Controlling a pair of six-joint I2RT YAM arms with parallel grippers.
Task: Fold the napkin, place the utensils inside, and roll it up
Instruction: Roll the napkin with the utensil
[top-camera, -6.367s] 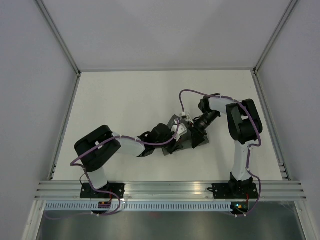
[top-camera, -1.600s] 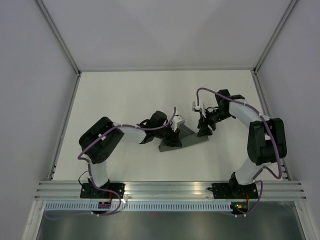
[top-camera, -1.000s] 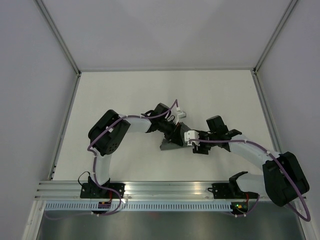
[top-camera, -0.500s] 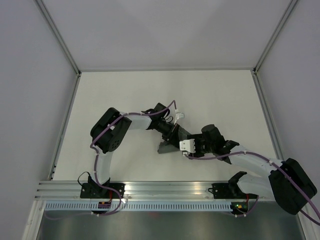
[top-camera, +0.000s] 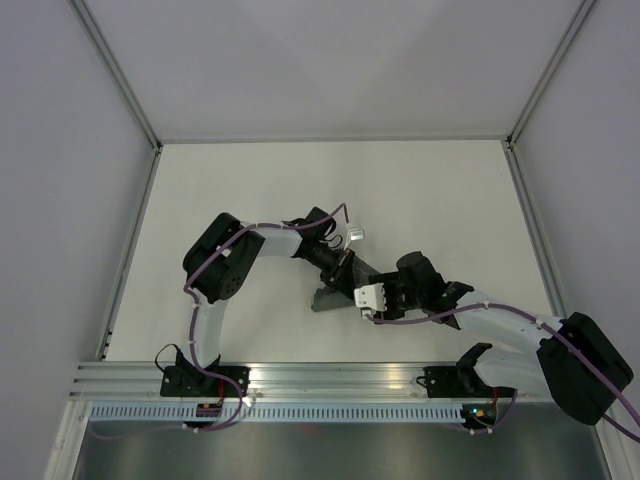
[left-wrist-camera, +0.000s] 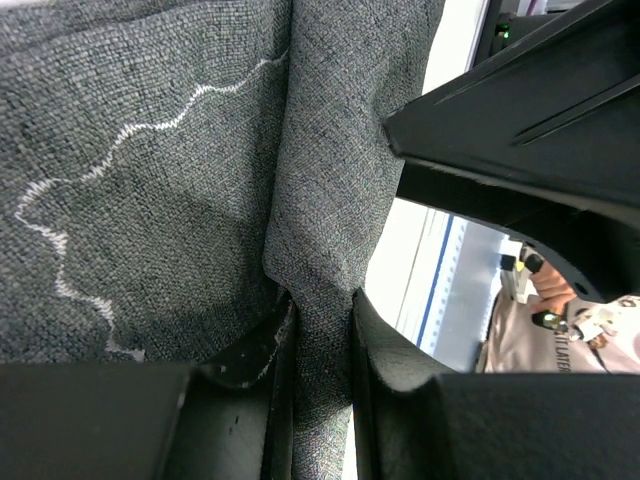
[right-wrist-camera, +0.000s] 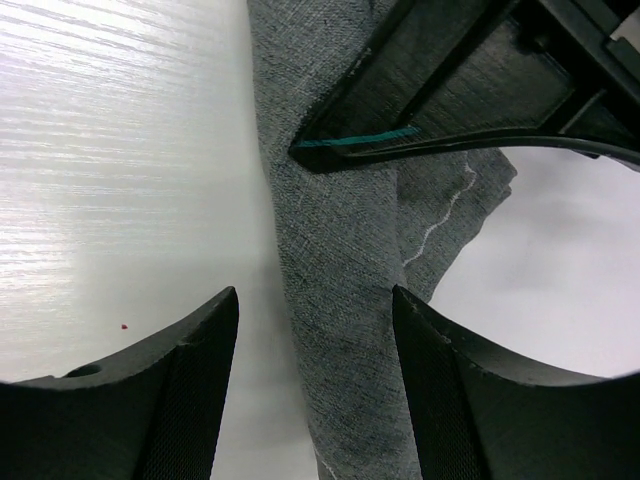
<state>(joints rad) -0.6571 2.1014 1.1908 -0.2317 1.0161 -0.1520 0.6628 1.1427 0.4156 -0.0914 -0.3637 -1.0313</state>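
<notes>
Pinching the one napkin, left jaws; right jaws spread nearby.

robotics lab: enclosed test cell for a two-arm bench rig

one white, faintly grained desk, boxed in on the left, far and right sides by plain pale panel walls; bare aluminium frame posts running along the corners; slotted aluminium rail across the near edge, carrying two black-and-white robot arms on bolted base plates, left arm and right arm; slotted cable duct just below the rail; purple cables tied along each arm; small lit lamps at the arm bases; in the left wrist view, past the desk's edge, a person in a pale lettered shirt.
</notes>
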